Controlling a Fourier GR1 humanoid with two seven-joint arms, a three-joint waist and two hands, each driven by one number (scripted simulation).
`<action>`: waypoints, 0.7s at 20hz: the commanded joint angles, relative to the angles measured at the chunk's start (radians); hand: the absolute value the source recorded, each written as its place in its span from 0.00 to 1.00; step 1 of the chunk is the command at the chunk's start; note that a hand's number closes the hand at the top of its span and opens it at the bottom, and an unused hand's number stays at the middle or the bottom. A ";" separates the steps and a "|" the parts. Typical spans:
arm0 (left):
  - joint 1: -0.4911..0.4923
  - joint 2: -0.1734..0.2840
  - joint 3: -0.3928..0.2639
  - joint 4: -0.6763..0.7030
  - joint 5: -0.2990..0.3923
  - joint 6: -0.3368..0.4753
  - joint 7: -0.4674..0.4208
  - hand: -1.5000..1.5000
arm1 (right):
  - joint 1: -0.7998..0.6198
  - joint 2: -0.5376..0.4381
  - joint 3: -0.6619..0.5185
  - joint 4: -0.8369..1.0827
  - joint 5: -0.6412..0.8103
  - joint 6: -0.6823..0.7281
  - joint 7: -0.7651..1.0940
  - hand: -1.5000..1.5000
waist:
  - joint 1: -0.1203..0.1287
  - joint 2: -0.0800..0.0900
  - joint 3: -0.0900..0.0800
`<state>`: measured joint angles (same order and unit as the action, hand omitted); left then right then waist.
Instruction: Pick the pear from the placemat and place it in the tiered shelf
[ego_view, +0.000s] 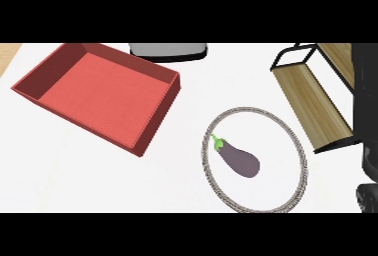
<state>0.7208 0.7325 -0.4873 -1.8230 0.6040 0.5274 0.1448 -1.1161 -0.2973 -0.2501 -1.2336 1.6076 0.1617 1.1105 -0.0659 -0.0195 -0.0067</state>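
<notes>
A purple eggplant (240, 159) with a green stem lies on a round white placemat (275, 145) with a braided grey rim, right of centre. No pear shows on the mat. The tiered shelf (310, 107), wooden boards in a black frame, stands just right of the mat and holds nothing I can see. My right hand (367, 125) shows as a black shape along the right edge, fingers up, resting and holding nothing. It is beside the shelf and apart from the eggplant. My left hand is out of view.
A large red open box (100, 92) sits at the left, turned at an angle, its near corner close to the placemat. A grey and black object (168, 50) lies at the back behind the box. White counter lies between the box and the mat.
</notes>
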 joint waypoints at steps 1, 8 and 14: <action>-0.242 0.016 0.154 -0.051 -0.068 -0.013 -0.134 0.50 | -0.024 -0.016 -0.039 0.039 0.041 0.068 0.109 1.00 | -0.017 0.003 -0.001; -0.259 0.020 0.158 -0.045 -0.047 -0.009 -0.139 0.50 | -0.034 -0.018 -0.139 0.038 0.049 0.032 0.080 1.00 | -0.016 0.006 0.003; -0.247 0.035 0.155 -0.041 -0.047 0.013 -0.152 0.50 | 0.002 -0.051 -0.233 0.022 0.084 -0.026 0.090 1.00 | -0.027 0.009 0.006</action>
<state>0.7107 0.7395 -0.5030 -1.8169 0.6373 0.5420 0.1286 -1.1203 -0.3327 -0.4318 -1.2062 1.6724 0.1680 1.0832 -0.0714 -0.0129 -0.0014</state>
